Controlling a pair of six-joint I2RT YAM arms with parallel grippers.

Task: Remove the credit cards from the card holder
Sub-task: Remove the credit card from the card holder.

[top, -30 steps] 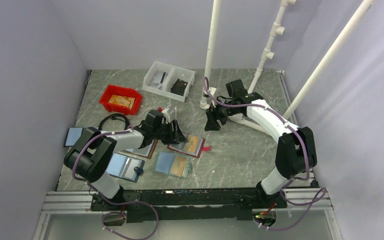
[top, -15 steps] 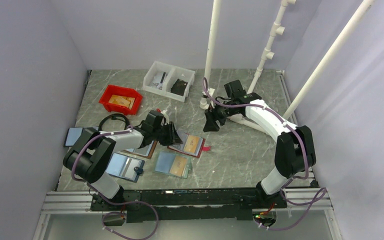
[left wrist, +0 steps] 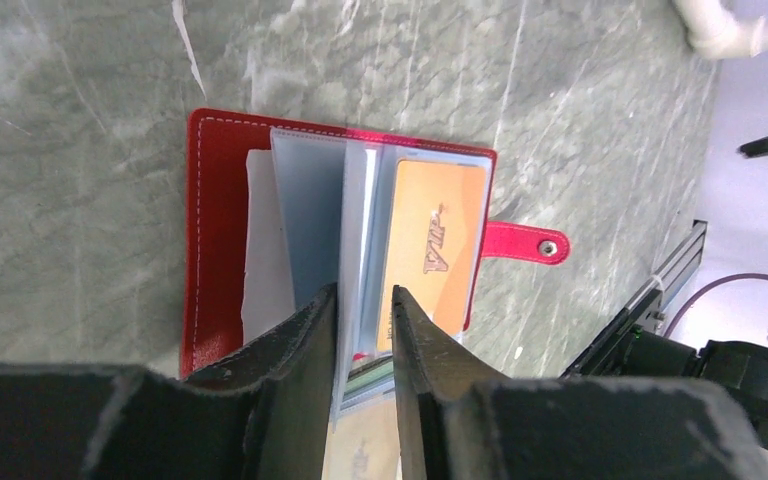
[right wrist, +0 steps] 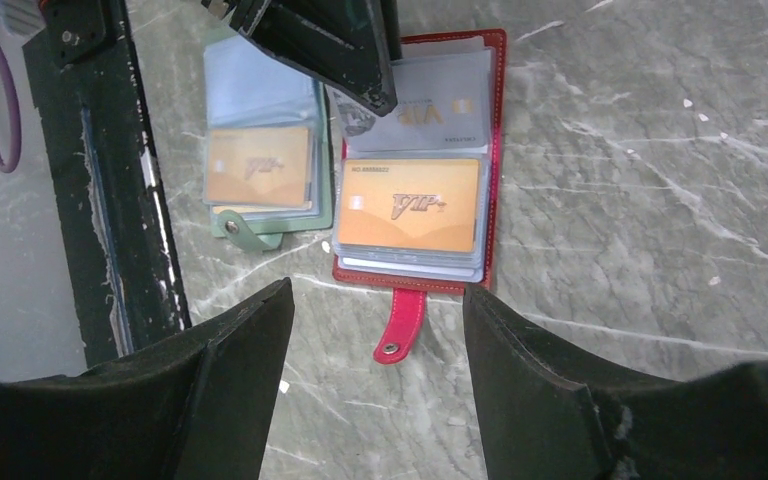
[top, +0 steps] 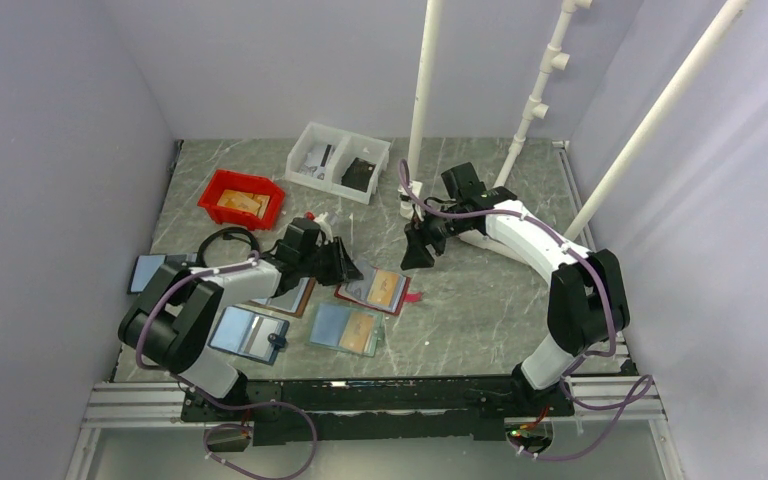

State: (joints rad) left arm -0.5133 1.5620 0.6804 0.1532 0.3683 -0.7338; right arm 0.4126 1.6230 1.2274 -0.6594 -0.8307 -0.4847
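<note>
Red card holder (left wrist: pixel 218 240) lies open on your desk (left wrist: pixel 80 80), between your arms. Left gripper (left wrist: pixel 363 298): jaws nearly closed, pinching its clear sleeve (left wrist: pixel 310 200). Right gripper (right wrist: pixel 375 295) hovers above, jaws wide, empty.

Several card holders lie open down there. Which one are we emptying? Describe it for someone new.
On the grey marble table, look mid-table at the left gripper's tips. The card holder lies open there, an orange card showing. Only it has a red cover and red snap tab; the neighbouring teal holder and brown holder do not.
</note>
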